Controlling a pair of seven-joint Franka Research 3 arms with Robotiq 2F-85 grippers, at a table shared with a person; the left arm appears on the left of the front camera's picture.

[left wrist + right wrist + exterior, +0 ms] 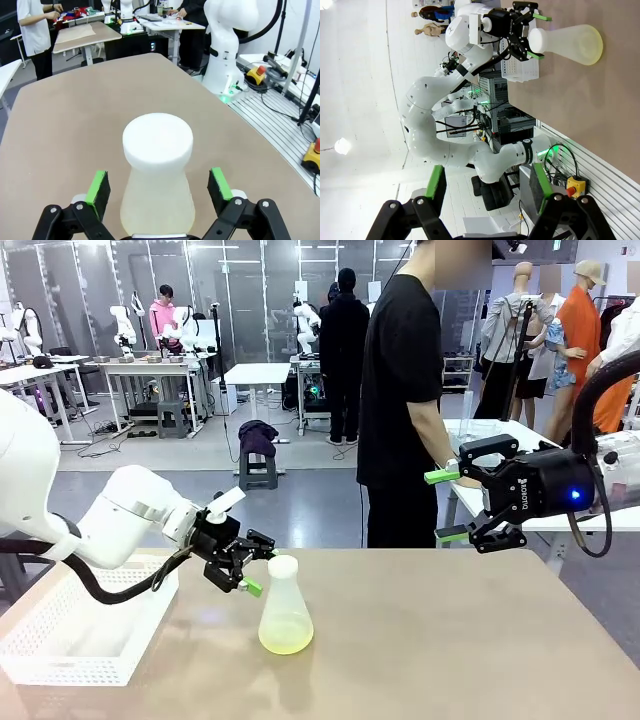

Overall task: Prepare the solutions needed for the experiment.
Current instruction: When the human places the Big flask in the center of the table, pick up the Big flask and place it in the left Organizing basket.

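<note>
We see the frosted flask (285, 608) standing upright on the tan surface (450, 640), left of centre in the front view, with a shallow pale yellow solution (285, 637) in its bottom. The left hand (250, 567) sits at the flask's neck, upper left of it, fingers spread and released, gripping nothing. In the left wrist view the flask (157, 170) stands between the green pads (97, 186), gaps on both sides, no contact. The right hand (442, 506) hovers at the right of the frame, above the surface, well apart from the flask, jaws spread, empty. A white basket (70, 635) sits at lower left.
</note>
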